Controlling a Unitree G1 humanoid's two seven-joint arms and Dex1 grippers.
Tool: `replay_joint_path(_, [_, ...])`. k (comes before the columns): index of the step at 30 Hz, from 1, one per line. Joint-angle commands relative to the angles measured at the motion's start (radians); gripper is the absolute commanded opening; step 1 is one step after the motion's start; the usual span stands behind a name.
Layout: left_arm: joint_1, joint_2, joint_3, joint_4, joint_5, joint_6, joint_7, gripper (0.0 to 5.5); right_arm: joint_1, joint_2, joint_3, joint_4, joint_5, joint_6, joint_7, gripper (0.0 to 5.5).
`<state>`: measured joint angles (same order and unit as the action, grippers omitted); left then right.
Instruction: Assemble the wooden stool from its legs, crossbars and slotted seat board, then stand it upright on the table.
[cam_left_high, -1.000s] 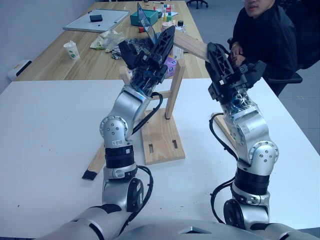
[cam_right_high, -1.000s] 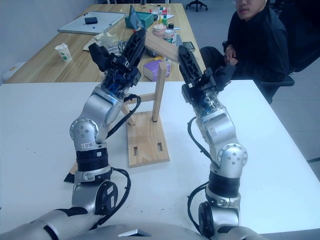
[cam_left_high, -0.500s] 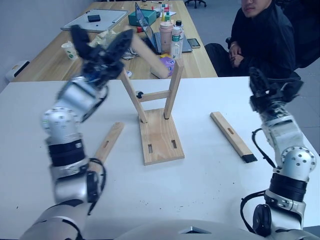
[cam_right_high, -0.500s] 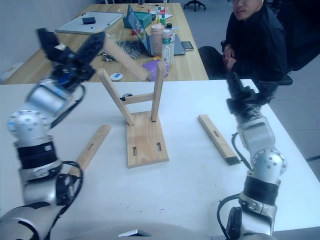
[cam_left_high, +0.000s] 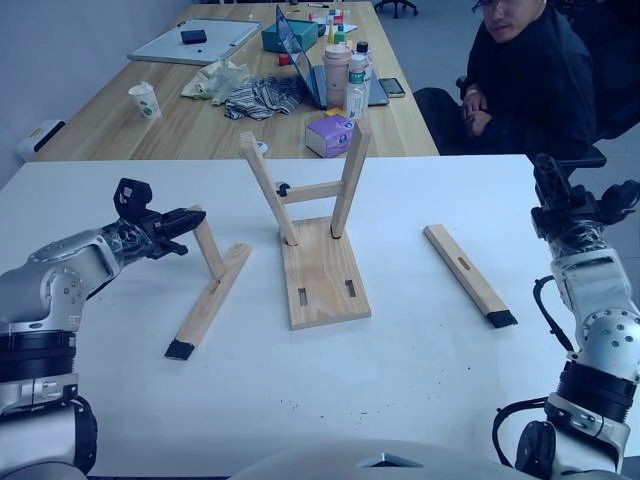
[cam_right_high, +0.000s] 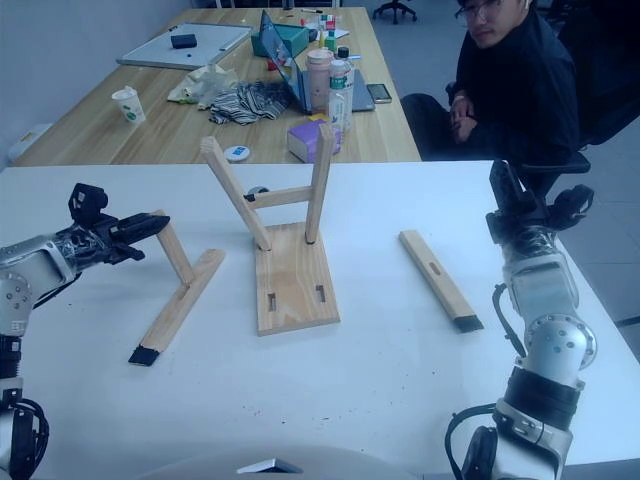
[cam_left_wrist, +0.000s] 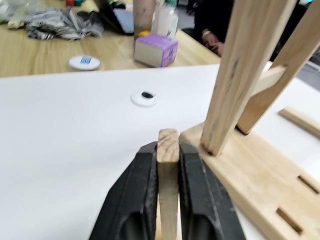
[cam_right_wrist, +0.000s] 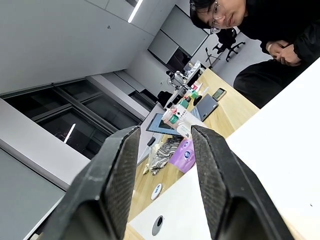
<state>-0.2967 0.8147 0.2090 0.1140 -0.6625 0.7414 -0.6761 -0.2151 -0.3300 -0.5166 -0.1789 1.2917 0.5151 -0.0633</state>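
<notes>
Wooden bar pinched in the left gripper, seat half built to its right.
Left gripper (cam_left_high: 188, 228) is clamped on the upper end of a bar (cam_left_high: 210, 255) leaning onto a flat leg (cam_left_high: 210, 302); rightward lies the seat (cam_left_high: 322, 278) with two legs (cam_left_high: 266, 188) and a crossbar (cam_left_high: 310, 191) planted. Right gripper (cam_left_high: 588, 188), raised beyond a loose leg (cam_left_high: 468, 275), is partly open, empty.

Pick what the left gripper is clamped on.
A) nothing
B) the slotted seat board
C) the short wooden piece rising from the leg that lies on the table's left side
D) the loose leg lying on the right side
C: the left gripper is shut on both sides of the short wooden piece, whose lower end meets the leg lying flat.
</notes>
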Motion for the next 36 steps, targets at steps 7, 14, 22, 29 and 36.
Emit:
replay_joint_path(7, [0.058,-0.025,0.016,-0.057,0.041,0.039,0.021,0.36,0.016,0.007,0.007,-0.007,-0.032,0.024,0.011,1.87])
replay_joint_path(14, [0.042,-0.013,0.067,-0.092,0.013,0.105,0.022,0.36,0.042,0.012,0.003,-0.023,-0.031,0.030,0.008,1.87])
replay_joint_path(22, [0.022,-0.016,0.058,-0.085,0.036,0.126,0.011,0.36,0.082,0.037,0.004,-0.061,-0.032,0.019,-0.004,1.87])
replay_joint_path(29, [0.035,-0.011,0.074,-0.088,0.039,0.135,0.010,0.36,0.093,0.037,0.001,-0.066,-0.036,0.024,-0.006,1.87])
replay_joint_path(36, [0.029,-0.012,0.069,-0.084,0.050,0.138,0.011,0.36,0.097,0.043,0.001,-0.067,-0.044,0.021,-0.005,1.87])
